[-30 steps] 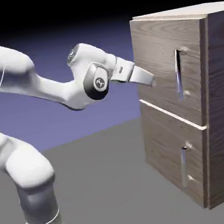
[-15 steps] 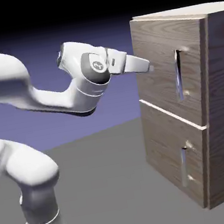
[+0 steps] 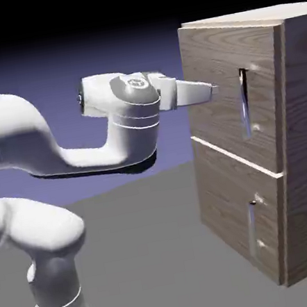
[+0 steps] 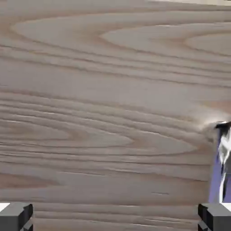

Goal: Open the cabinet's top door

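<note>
The top door (image 3: 217, 75) is brown wood with wavy lines, and it is shut. Its handle (image 3: 245, 102) is a thin, shiny bar that stands up near the door's right edge in the exterior view. The door is the upper one on the cabinet (image 3: 305, 138), with a pale line under it and the lower door (image 3: 237, 213) below that. The lower door has a shiny bar too. In my hand view, wood fills nearly everything, with a pale edge at the top right. The handle is at the right side, near one fingertip (image 4: 214, 216). My hand (image 3: 214, 90) is in front of the top door, pointing at it. My fingers are wide open, with nothing between them.
</note>
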Robot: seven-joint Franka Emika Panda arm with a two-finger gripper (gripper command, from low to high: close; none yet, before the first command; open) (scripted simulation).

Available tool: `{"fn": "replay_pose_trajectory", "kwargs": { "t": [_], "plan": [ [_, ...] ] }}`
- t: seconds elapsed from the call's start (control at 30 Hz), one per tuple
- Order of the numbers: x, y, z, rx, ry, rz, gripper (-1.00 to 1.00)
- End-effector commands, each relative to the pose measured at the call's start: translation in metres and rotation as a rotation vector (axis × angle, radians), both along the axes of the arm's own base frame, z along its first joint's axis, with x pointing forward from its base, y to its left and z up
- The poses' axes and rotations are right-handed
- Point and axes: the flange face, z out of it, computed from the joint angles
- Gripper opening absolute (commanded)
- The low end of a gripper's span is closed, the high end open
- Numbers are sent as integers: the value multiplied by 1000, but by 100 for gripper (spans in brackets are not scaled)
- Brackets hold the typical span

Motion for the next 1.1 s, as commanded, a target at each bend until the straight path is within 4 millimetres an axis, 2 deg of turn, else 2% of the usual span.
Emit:
{"fn": "replay_pose_trajectory", "kwargs": {
  "t": [0.0,0.23,0.5,0.57,0.73,0.77,0.8,1.07],
  "plan": [
    [0,-4,-2,4,-11,0,0],
    [5,-34,-21,34,-80,4,0],
    [17,-69,-54,72,-144,16,0],
    [17,-69,-54,73,-144,16,0],
    [67,-67,-54,73,-144,16,0],
    [67,-67,-54,73,-144,16,-100],
    [67,-67,-54,73,-144,16,-100],
    [10,-38,-54,59,-150,-164,-100]
  ]
}}
